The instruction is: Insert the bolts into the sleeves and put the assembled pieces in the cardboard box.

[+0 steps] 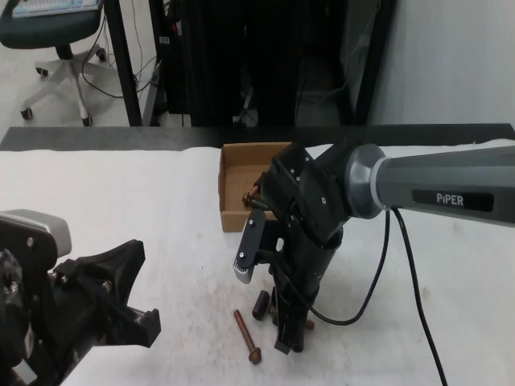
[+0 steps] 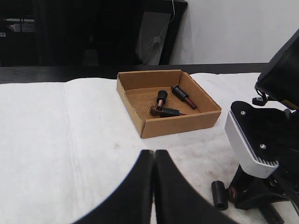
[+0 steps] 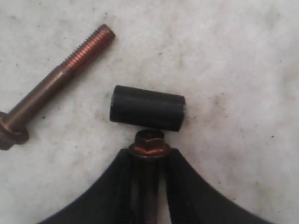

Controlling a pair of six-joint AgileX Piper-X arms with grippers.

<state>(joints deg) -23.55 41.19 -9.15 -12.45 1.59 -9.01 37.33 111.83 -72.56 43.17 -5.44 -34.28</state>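
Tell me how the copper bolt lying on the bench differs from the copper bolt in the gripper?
The loose copper bolt lies flat, untouched, its thread showing. The gripped copper bolt sits clamped in the right gripper, with only its head showing. Both are copper-coloured.

Right gripper [image 1: 288,342] points down onto white cloth [image 1: 121,201], second bolt [image 1: 308,325] at its tips. Black sleeve [image 1: 261,305] and loose bolt [image 1: 247,336] lie just beside. Cardboard box [image 1: 233,161] sits behind the arm.

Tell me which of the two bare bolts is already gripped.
The bolt whose hex head sticks out between the right gripper's fingers, beside the black sleeve. The other bolt lies loose on the cloth, threads exposed, nothing holding it.
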